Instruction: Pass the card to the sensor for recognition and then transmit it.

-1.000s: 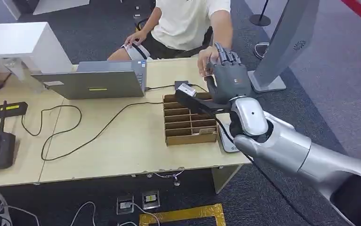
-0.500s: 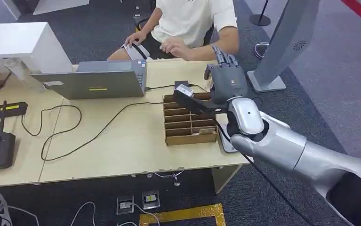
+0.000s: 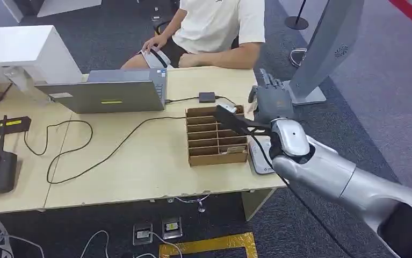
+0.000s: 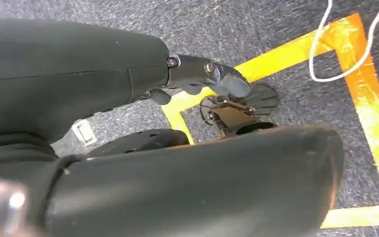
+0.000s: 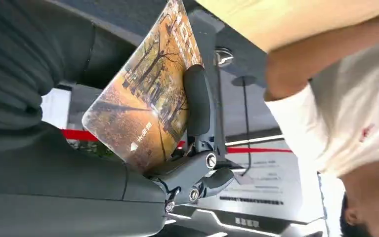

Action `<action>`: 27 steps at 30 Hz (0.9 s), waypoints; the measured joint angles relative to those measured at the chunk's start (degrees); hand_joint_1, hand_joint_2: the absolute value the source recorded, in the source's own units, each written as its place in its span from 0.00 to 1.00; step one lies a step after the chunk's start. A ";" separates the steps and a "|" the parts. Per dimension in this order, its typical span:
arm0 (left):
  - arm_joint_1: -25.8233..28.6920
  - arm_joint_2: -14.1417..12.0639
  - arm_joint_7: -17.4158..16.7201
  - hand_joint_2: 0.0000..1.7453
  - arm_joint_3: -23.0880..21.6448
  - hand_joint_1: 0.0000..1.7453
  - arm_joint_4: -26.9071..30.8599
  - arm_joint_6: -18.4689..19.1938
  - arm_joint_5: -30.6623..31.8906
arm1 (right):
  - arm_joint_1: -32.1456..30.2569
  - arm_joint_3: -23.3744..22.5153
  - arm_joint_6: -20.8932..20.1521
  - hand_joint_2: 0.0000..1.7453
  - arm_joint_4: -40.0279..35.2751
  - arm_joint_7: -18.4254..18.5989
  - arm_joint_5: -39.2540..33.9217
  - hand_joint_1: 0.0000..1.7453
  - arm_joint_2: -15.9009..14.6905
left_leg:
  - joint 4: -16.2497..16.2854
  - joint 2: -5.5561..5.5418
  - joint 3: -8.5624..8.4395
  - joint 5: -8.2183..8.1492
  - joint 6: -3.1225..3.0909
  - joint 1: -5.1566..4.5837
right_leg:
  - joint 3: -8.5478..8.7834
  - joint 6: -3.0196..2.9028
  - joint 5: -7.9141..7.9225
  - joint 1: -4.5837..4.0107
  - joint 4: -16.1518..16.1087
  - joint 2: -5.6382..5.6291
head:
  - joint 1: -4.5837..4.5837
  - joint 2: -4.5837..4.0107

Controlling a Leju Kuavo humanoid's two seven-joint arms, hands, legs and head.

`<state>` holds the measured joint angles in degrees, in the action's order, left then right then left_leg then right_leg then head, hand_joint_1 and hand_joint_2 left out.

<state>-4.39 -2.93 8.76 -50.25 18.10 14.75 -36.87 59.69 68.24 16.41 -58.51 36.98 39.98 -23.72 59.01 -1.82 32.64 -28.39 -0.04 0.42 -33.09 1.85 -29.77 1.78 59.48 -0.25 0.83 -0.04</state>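
Now drawn back from the person point(image 3: 214, 24) seated across the desk, the robot's right hand point(image 3: 270, 102) hovers over the table's point(image 3: 139, 166) far right corner, beside the grey floor stand point(image 3: 322, 54); a second ago it was reaching toward the person's outstretched hand, which has since gone back to the table's edge. The card point(image 5: 145, 98), printed with an autumn park scene, sits pinched between the thumb and a dark finger point(image 5: 197, 101) in the right wrist view, so the hand keeps hold of it and the person's handover looks finished. That suggests the sensor step may come first: a flat grey pad point(image 3: 260, 158) at the table's right edge, just beside the slotted cardboard tray point(image 3: 214, 142), is a likely reader, though this cannot be confirmed. Between hand and pad hangs a black cable trailing from the wrist. A laptop point(image 3: 107, 94), a small black box point(image 3: 207, 97) and looping cords lie to the left. The left hand hangs by the floor, fully open.
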 joint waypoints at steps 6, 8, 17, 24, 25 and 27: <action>0.01 -0.02 0.15 0.00 -0.13 0.00 -0.02 0.00 -0.76 | -2.30 -1.40 -1.25 1.00 0.68 0.00 1.03 1.00 -2.29 | 0.00 0.09 -0.03 -0.02 0.01 0.00 | -0.02 0.01 0.01 0.00 -0.01 -0.15 | 0.00 0.00; 0.01 0.00 0.20 0.00 -0.20 0.00 -0.02 0.00 -0.72 | -3.13 -1.96 -1.88 1.00 0.79 0.00 1.22 1.00 -2.77 | 0.00 0.10 -0.04 -0.03 0.01 0.00 | -0.02 0.01 0.01 0.00 -0.01 -0.16 | 0.00 0.00; -0.02 -0.02 0.28 0.00 -1.29 0.00 -0.02 0.00 0.59 | -7.29 -3.98 -4.99 1.00 0.94 0.00 2.95 1.00 -4.41 | 0.00 0.18 -0.06 -0.03 0.00 0.00 | 0.01 0.01 0.01 0.00 -0.01 -0.18 | 0.02 0.00; -0.04 -0.04 -0.44 0.00 -1.53 0.00 -0.02 0.00 0.83 | -10.29 -6.20 -6.73 1.00 0.92 0.00 3.15 1.00 -4.63 | 0.00 0.20 -0.06 -0.03 0.00 0.00 | 0.01 0.02 0.02 0.00 -0.01 -0.19 | 0.02 0.00; -0.04 -0.04 -0.63 0.00 -1.62 0.00 -0.02 0.00 0.83 | -10.66 -6.47 -6.80 1.00 0.92 0.00 3.06 1.00 -4.63 | -0.01 0.20 -0.06 -0.03 0.00 0.00 | 0.01 0.02 0.02 0.00 -0.01 -0.18 | 0.00 0.00; -0.04 -0.04 -1.11 0.00 -2.19 0.00 -0.02 0.00 0.81 | -11.26 -6.84 -6.88 1.00 0.94 0.00 2.84 1.00 -4.57 | -0.01 0.20 -0.06 -0.03 0.00 0.01 | 0.01 0.02 0.02 -0.01 0.00 -0.19 | 0.02 0.00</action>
<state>-4.43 -2.97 7.65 -52.44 18.08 14.75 -36.06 48.43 61.40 9.53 -57.57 36.98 42.82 -28.28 59.00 -1.62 32.58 -28.42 -0.04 0.42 -33.09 1.88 -29.75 1.77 59.48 -0.44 0.85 -0.04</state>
